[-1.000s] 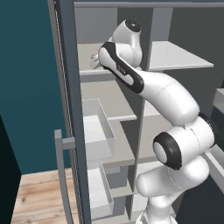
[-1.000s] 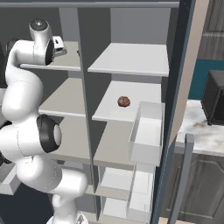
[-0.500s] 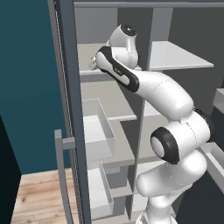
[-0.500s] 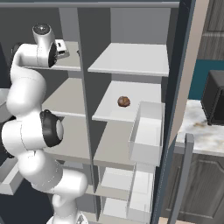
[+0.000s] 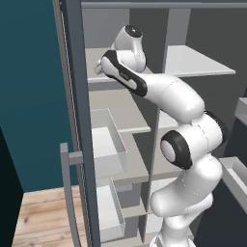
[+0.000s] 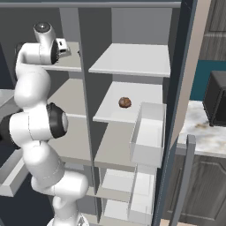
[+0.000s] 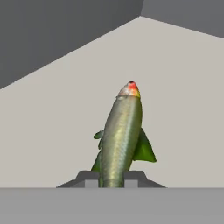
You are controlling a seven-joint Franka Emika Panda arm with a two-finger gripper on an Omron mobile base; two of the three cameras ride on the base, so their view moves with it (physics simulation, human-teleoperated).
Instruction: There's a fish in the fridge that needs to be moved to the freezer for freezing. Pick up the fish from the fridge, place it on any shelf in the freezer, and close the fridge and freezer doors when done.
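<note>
Silver-green fish (image 7: 121, 135) sits pinched between the fingers (image 7: 87, 179), over the shelf (image 7: 183, 113).

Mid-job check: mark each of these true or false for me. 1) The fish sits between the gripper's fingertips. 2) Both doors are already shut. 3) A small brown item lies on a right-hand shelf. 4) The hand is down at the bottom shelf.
1) True. In the hand view the fish runs up from between the fingertips of the gripper, over a light grey shelf.
2) False. The left door and the right door both stand open, with the shelves exposed.
3) True. A small brown item rests on a middle shelf of the right half.
4) False. The hand is up at the top shelf of the left half.
</note>
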